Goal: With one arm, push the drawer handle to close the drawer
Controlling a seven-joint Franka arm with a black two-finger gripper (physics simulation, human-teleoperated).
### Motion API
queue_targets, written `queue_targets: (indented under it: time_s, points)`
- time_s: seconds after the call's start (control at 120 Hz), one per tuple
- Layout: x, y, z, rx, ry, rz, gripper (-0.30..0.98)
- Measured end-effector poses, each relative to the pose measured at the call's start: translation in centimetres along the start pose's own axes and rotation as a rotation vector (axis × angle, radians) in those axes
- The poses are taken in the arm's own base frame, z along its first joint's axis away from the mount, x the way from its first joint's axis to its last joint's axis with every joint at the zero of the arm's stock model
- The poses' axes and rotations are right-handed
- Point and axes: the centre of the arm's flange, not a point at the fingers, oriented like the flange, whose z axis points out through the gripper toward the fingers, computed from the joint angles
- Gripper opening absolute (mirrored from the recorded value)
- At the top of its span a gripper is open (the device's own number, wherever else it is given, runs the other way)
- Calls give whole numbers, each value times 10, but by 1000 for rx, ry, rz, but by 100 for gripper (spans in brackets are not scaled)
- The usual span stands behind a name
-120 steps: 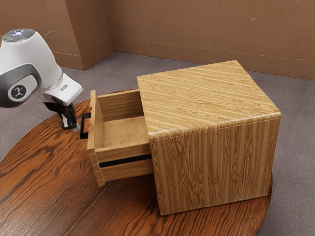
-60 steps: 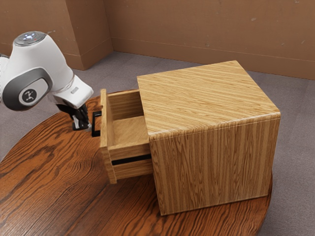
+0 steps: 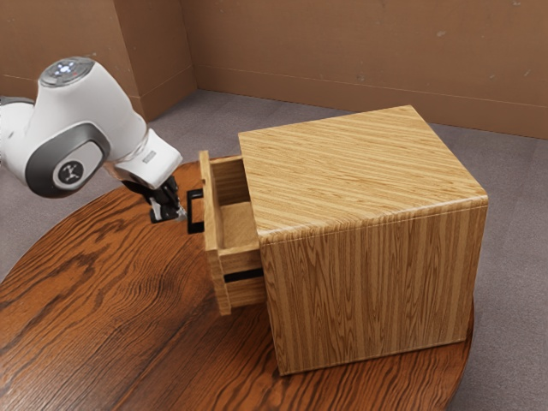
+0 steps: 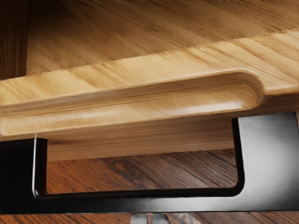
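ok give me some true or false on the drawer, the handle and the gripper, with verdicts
1. The drawer is fully closed. False: it still stands partly out of the cabinet.
2. The handle is black. True.
3. The gripper reaches down inside the drawer. False: it is outside, by the handle.
4. The cabinet rests on a dark reddish wooden table. True.
5. The handle is on top of the cabinet. False: it is on the drawer's front.
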Motion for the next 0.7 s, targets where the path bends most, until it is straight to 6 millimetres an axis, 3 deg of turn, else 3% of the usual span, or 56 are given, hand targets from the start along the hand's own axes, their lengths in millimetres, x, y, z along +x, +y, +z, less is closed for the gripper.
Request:
queue_targets:
  time_s: [0.7]
  points:
    - [40, 6, 20, 84, 119, 53, -10]
